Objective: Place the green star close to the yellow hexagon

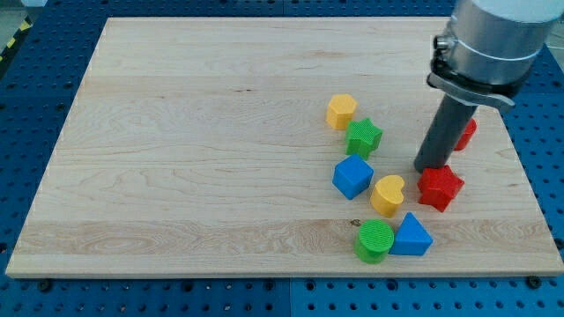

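Left of my tip (426,167), with a clear gap between, sits the green star (363,136), already touching the yellow hexagon (341,111) up-left of it. No fingers on this rig, just a bare rod, so nothing to open or close. The tip is on the move, right by the red star (439,187). The green star looks like a light, stiff plastic block that'd skate easily on the tabletop (194,132); I'd push square on a flat side, not a point, or it'll spin.
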You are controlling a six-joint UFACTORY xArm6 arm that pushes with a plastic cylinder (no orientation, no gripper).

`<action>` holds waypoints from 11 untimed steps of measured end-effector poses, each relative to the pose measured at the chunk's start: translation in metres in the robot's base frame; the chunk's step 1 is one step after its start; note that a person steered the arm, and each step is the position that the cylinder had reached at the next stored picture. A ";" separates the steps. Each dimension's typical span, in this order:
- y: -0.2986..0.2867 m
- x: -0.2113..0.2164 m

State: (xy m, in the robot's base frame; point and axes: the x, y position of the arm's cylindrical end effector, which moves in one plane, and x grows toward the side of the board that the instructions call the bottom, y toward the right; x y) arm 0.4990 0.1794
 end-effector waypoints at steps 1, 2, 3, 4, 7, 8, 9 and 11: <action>-0.029 -0.014; -0.032 -0.018; -0.042 -0.027; -0.043 -0.032; -0.045 -0.029; -0.069 -0.029; -0.070 -0.029; -0.055 -0.029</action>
